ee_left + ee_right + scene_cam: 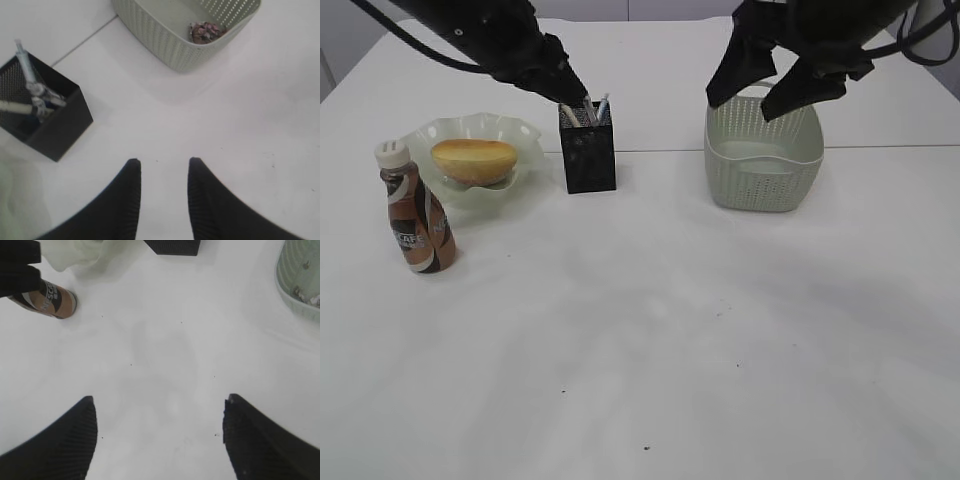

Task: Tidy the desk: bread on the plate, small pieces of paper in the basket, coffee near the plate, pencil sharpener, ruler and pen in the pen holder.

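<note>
The bread [474, 160] lies on the pale green wavy plate [520, 135]. The brown coffee bottle [416, 211] stands upright just left of and in front of the plate; it also shows in the right wrist view [50, 298]. The black mesh pen holder [588, 150] holds a pen and other pieces [35, 92]. The pale green basket [763, 150] holds crumpled paper [205, 31]. My left gripper [164, 162] is open and empty, raised beside the pen holder. My right gripper [159, 402] is open wide and empty, raised over the basket.
The white table [660, 330] stretches wide in front of the objects. A seam line runs across it behind the basket and pen holder. Both black arms hang above the back of the table.
</note>
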Robot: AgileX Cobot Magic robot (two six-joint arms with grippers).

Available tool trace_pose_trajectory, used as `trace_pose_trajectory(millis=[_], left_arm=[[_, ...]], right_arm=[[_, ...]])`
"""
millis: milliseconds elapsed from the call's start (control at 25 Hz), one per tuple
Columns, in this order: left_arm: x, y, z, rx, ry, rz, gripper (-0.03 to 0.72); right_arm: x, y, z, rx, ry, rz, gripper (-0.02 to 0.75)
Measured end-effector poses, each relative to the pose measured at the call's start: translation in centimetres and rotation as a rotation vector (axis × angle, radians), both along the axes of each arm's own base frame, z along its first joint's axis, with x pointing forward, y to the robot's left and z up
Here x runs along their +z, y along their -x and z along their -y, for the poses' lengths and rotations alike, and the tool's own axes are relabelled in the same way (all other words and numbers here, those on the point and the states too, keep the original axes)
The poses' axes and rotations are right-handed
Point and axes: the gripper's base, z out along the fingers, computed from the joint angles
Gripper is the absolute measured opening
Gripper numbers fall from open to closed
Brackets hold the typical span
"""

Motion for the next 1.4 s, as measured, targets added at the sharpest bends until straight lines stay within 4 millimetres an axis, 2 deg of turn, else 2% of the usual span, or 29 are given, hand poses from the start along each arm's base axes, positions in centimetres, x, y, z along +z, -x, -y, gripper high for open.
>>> trace_pose_trajectory(millis=[320,400,520,640,720,880,1160,1400], left_arm=[[1.6,2.1,-1.5,0.182,-0.061,-0.214,0.251],[2.1,2.6,-2.0,0.246,-0.079,-0.254,0.285],[2.7,3.4,-2.7,0.322,-0.12,-0.314,0.402],[3.1,3.8,-3.5,0.405,-0.165,-0.336,0.488],[3.7,4.1,-3.9,0.446,-0.184,-0.323,0.506],[5.7,5.1,-4.4,0.473,-0.173,-0.281,0.508],[8.9,6.9,-5.4,0.494,-0.166,-0.196,0.489],[11.4,9.1,-6.5,0.515,-0.172,-0.127,0.486]], right_arm=[[-0.5,0.6,0.5,0.042,0.085,-0.058,0.571],[-0.7,0.8,0.6,0.051,0.1,-0.078,0.571],[-0.9,0.8,1.1,0.001,0.14,-0.112,0.571],[-1.2,0.8,1.8,-0.081,0.209,-0.14,0.571],[-1.3,0.7,2.3,-0.127,0.252,-0.15,0.592],[-0.9,0.6,2.9,-0.155,0.304,-0.133,0.573],[1.1,1.6,3.4,-0.17,0.34,-0.074,0.572],[4.5,3.6,3.8,-0.185,0.33,0.011,0.572]])
